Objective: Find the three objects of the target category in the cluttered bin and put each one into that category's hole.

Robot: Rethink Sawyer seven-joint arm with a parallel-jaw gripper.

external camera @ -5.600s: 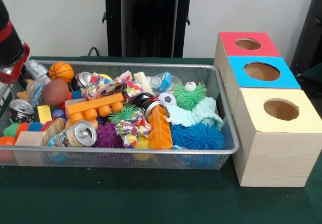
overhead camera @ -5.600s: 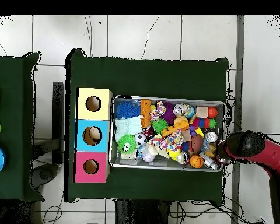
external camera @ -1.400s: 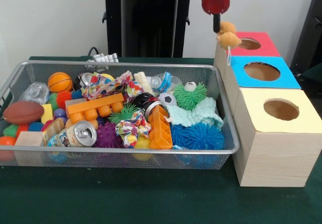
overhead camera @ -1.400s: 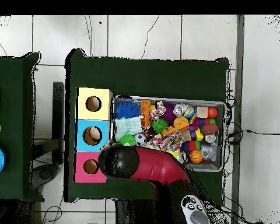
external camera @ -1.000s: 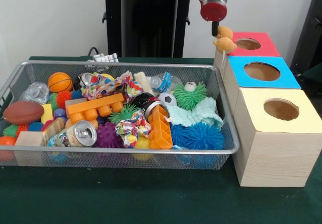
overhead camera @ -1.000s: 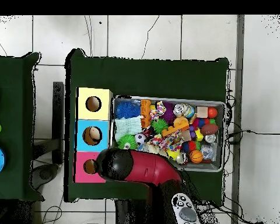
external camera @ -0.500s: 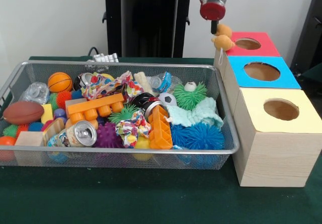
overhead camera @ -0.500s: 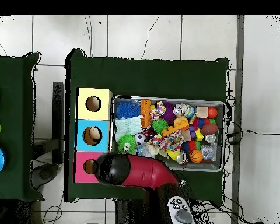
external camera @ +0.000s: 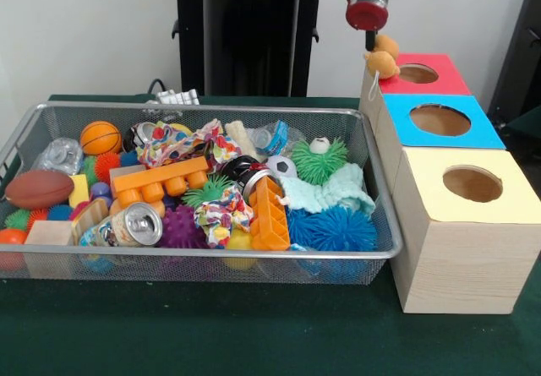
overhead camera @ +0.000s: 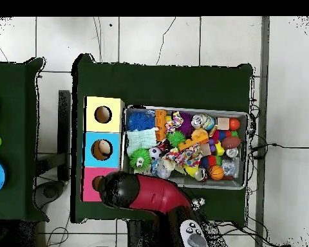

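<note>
My gripper (external camera: 370, 45) hangs at the top of the front view, shut on a small orange plush toy (external camera: 383, 60). The toy dangles over the left edge of the red-topped box (external camera: 439, 82), just left of its hole (external camera: 417, 73). In the overhead view the red arm (overhead camera: 144, 192) covers the gripper, the toy and part of the red box (overhead camera: 89, 192). The wire bin (external camera: 211, 107) holds several toys: balls, cans, blocks, spiky balls and cloth.
A blue-topped box (external camera: 486, 135) and a yellow-topped box (external camera: 423, 173), each with a round hole, stand in a row with the red one, right of the bin. Green cloth covers the table. A black pedestal stands behind the bin.
The arm left the bin's left end and carried the orange plush to the red box. Over the last second it edged right, towards the hole. The brown football now lies by the bin's left wall.
</note>
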